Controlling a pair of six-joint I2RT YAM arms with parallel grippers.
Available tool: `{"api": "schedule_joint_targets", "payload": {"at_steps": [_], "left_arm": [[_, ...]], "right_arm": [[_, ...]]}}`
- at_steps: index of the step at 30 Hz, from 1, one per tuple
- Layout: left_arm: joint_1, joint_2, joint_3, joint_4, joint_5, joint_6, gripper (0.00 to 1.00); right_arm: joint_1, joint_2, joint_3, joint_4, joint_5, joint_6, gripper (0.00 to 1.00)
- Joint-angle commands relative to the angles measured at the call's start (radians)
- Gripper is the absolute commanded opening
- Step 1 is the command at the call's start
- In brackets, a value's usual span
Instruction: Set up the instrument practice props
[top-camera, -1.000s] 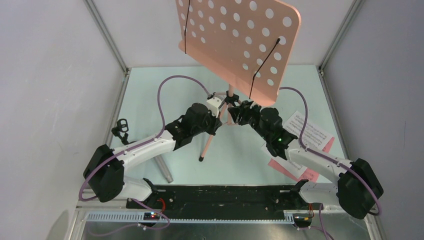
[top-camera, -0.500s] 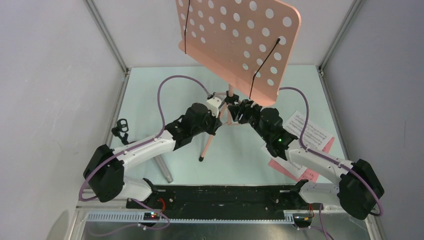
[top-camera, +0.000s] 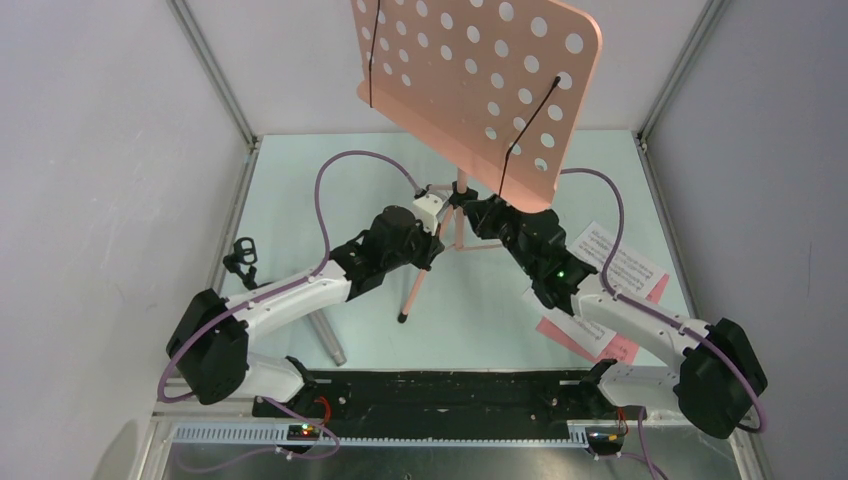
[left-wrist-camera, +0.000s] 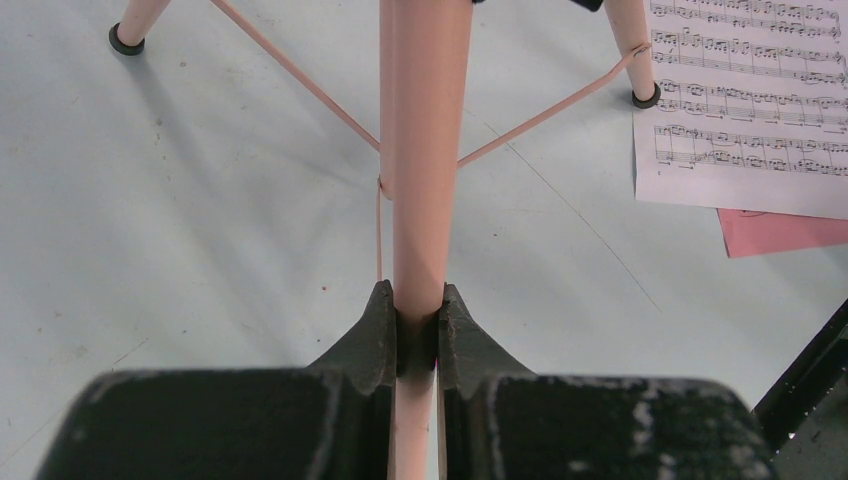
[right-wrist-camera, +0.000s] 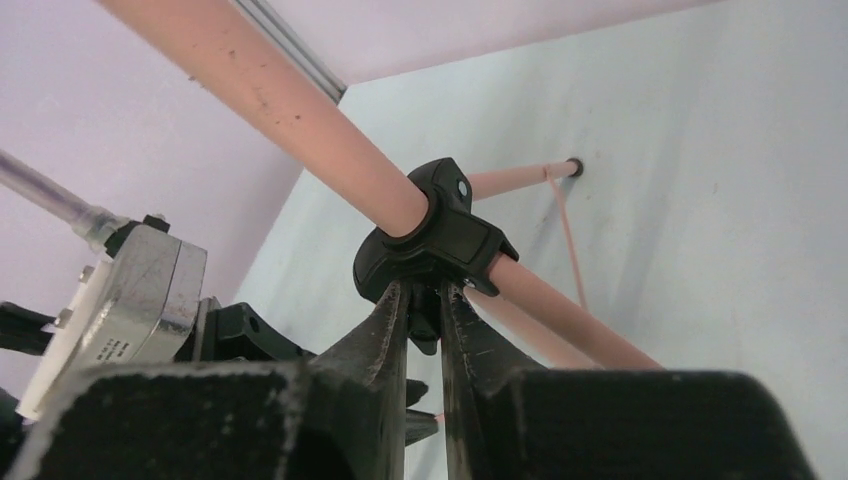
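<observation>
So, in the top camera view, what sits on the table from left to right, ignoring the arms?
mic stand → microphone → music stand → sheet music

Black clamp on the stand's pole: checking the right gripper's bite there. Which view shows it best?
Right wrist: the clamp fills mid-frame, its tab inside the right gripper. Top view shows it only small, just below the desk; left wrist shows pole, no clamp.
</observation>
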Motion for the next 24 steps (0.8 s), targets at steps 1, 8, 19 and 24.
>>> {"api": "schedule_joint_targets", "payload": {"at_steps": [1, 8, 19, 24], "left_arm": [[0.033, 0.028, -0.033, -0.051, -0.057, 0.017, 0.0], [0.033, 0.032, -0.029, -0.05, -0.057, 0.013, 0.0], [0.032, 0.035, -0.029, -0.049, -0.07, 0.013, 0.0], [0.031, 0.041, -0.027, -0.046, -0.077, 0.023, 0.0]], "right_arm": [[-0.035, -0.018, 0.044, -0.092, -0.05, 0.237, 0.07], [-0.116, -0.008, 0.044, -0.214, -0.208, 0.656, 0.04], [-0.12, 0.007, 0.013, -0.287, -0.317, 1.202, 0.04], [-0.075, -0.029, -0.059, -0.189, -0.167, 1.28, 0.03]]}}
